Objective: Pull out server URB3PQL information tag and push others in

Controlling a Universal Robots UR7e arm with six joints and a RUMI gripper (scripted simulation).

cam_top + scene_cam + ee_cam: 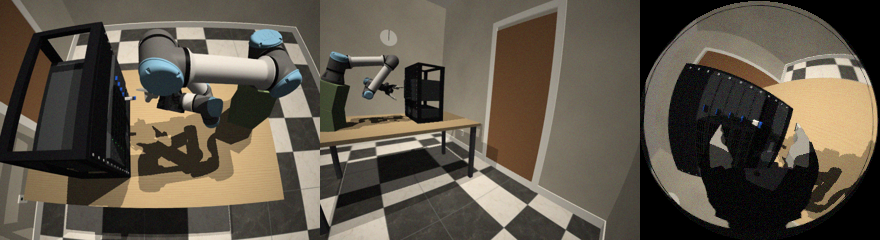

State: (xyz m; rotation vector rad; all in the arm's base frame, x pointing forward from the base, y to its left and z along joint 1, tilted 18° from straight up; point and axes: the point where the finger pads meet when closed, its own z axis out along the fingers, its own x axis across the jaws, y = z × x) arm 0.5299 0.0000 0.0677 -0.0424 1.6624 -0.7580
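Wood-grained and pale, the table (pixel 248 180) (pixel 459 125) (pixel 830 107) stands on a floor of dark and light squares (pixel 305 134) (pixel 485 196) (pixel 817 69), with a brown door (pixel 12 85) (pixel 519 98) (pixel 727 66) in the grey wall beyond the rack. On the table the black rack (pixel 96 85) (pixel 419 93) (pixel 682 120) stands upright, its front towards me. My gripper (pixel 170 102) (pixel 399 93) (pixel 759 124) is spread fully open before that front, with nothing between its fingers, and my arm (pixel 227 69) (pixel 366 61) reaches across from a green pedestal (pixel 248 108) (pixel 327 113).

Five blue tag ends show on the rack's front in a row. Four of them, the blue tabs (pixel 118 83) (pixel 404 82) (pixel 717 112), sit close against it. The fifth belongs to a white information tag (pixel 128 98) (pixel 755 122) that sticks out from the rack, apart from my fingers. I cannot read its lettering, so I cannot tell which server bears URB3PQL.
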